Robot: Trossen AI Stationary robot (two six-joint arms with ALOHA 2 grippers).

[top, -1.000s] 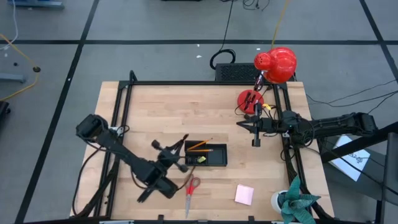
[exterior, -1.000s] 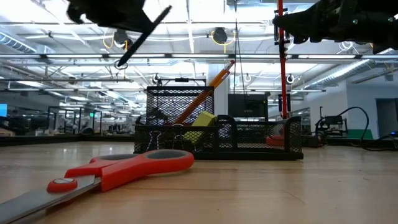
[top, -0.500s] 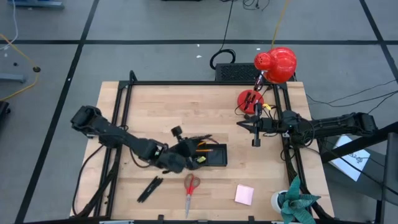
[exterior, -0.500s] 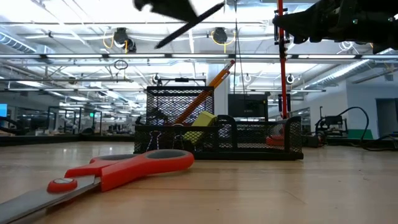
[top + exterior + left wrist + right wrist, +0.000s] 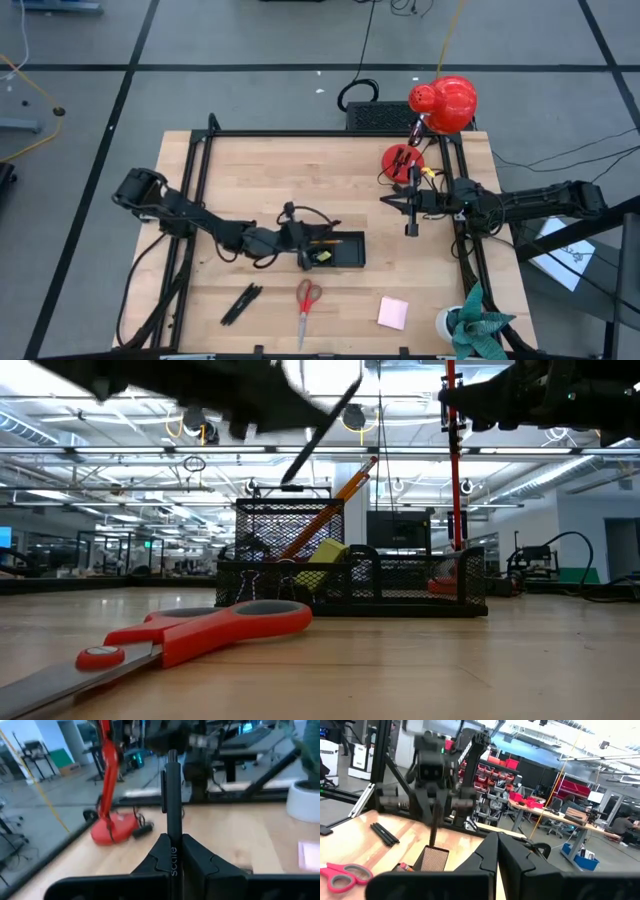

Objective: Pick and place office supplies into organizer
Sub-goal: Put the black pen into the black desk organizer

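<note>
In the high view the left gripper sits just left of centre, at the left end of the organizer, its fingers clamped on a black pen. The left wrist view shows the pen standing up between the two closed fingers. In the low view the pen slants across the upper middle, above the organizer's tall mesh compartment, its lower tip near that rim; whether it touches cannot be told. Orange pencils and a yellow-green bit already lie in the organizer. On the table, at lower centre, red scissors lie below the organizer, two more black pens lie to their left, and a pink pad lies to their right. The right gripper waits right of centre, near the base of the red lamp, well apart from the organizer; its fingers meet with nothing between them.
</note>
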